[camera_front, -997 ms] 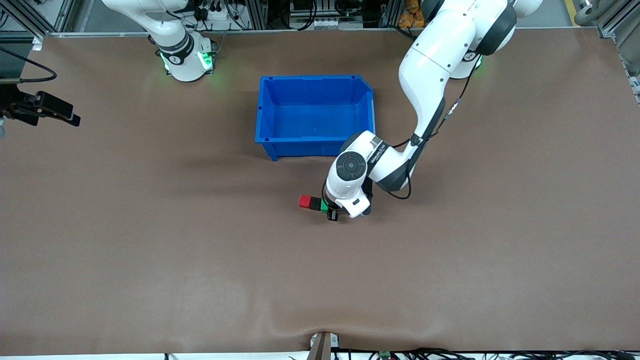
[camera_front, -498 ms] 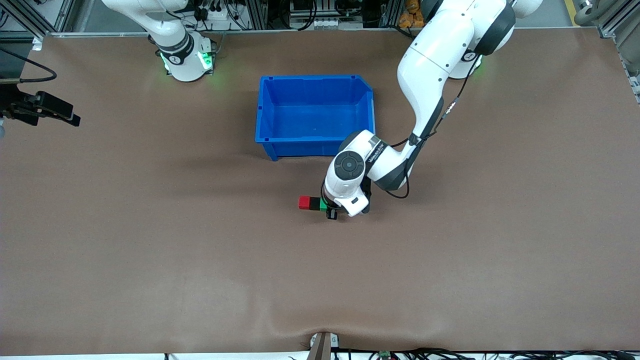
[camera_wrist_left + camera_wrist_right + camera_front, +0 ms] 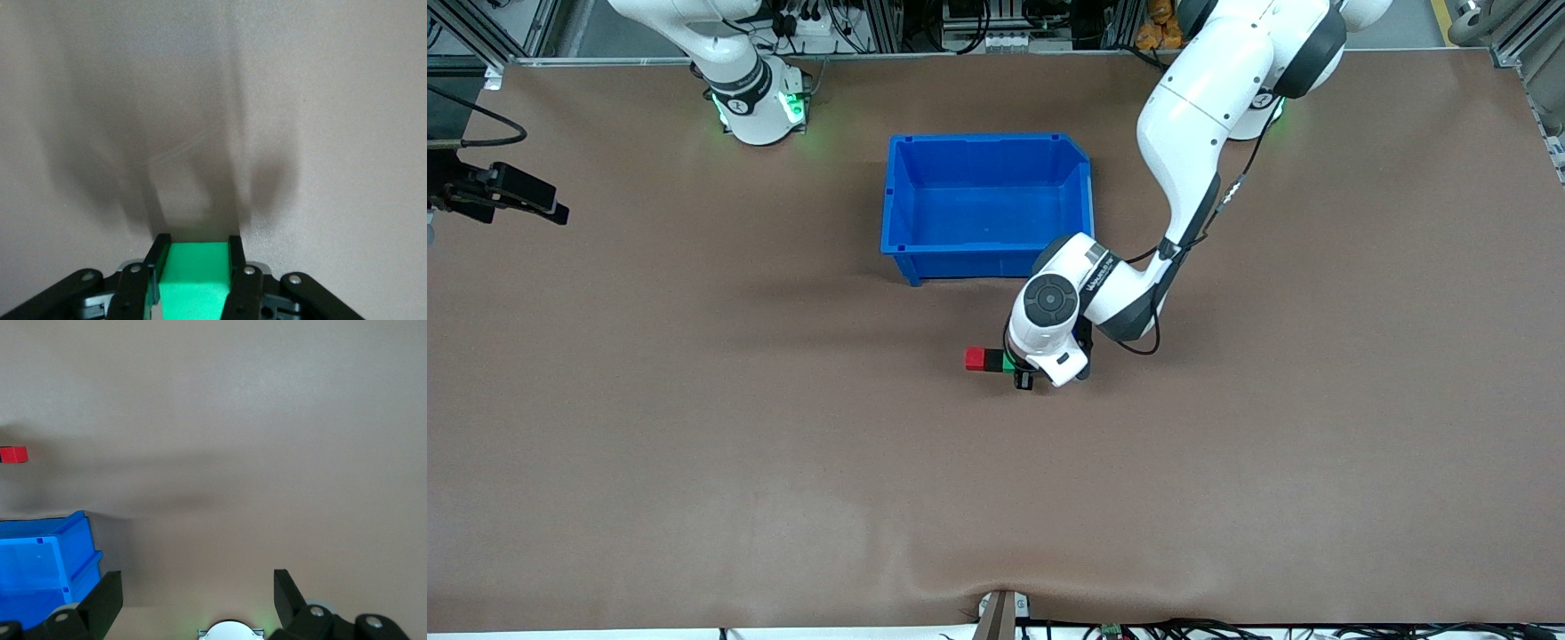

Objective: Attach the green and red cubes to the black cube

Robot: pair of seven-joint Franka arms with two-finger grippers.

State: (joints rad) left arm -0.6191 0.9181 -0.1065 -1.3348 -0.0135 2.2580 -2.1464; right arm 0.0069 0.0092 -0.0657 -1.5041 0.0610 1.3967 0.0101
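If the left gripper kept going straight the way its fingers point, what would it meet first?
The left gripper, fingers on either side of the small bright green cube, points down at the brown table mat. Nothing else shows ahead, so probably the mat first, cube leading; its height above it is very small.

red cube (image 3: 974,358): bright red, flat on the table, at the row's end toward the right arm.
black cube (image 3: 994,359): matte black, between the other two, touching both.
green cube (image 3: 195,280): bright green, at the row's other end, partly hidden in the front view.
row: nearer the front camera than the bin.
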